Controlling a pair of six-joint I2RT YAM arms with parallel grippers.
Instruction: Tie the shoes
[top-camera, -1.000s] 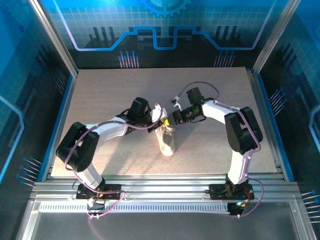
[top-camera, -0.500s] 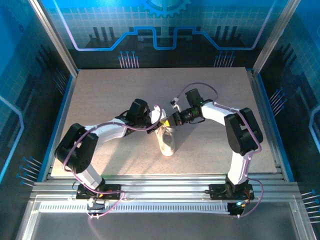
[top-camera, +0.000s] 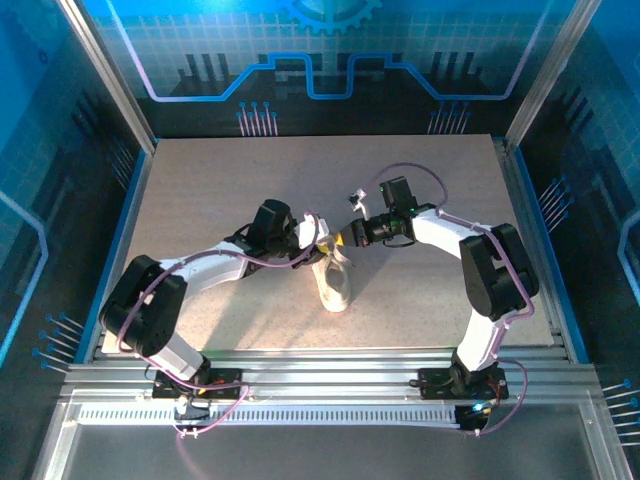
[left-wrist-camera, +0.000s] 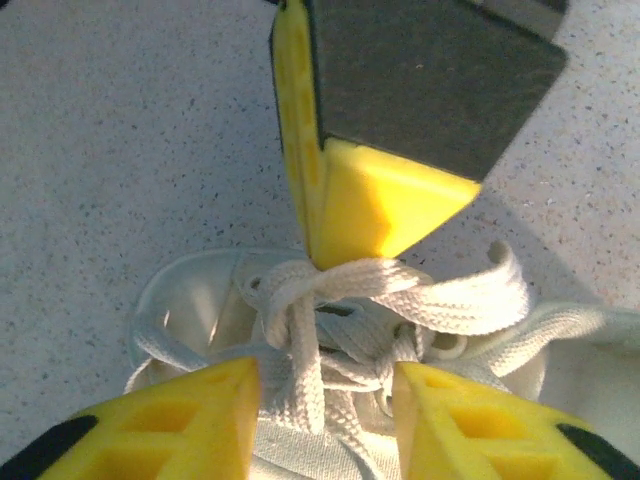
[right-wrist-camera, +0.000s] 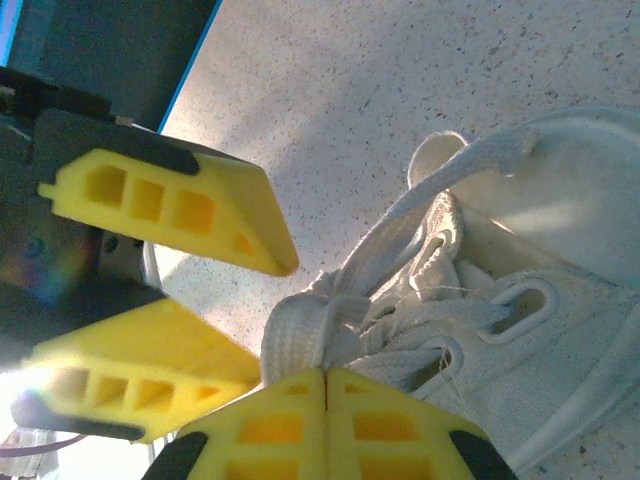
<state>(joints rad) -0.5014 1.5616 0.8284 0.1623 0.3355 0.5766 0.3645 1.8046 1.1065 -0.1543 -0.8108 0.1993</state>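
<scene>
Left fingers (left-wrist-camera: 180, 420) released astride sneaker (top-camera: 335, 285) laces (left-wrist-camera: 303, 345), right fingers (right-wrist-camera: 390, 430) clenched at knot (left-wrist-camera: 300, 283).

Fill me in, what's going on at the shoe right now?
Both arms are working over the small white low-top sneaker on the speckled grey tabletop. The right gripper has its jaws shut on a thin white lace where the laces cross. The left gripper hovers beside it, jaws open, a lace strand between them. No finished bow yet.
</scene>
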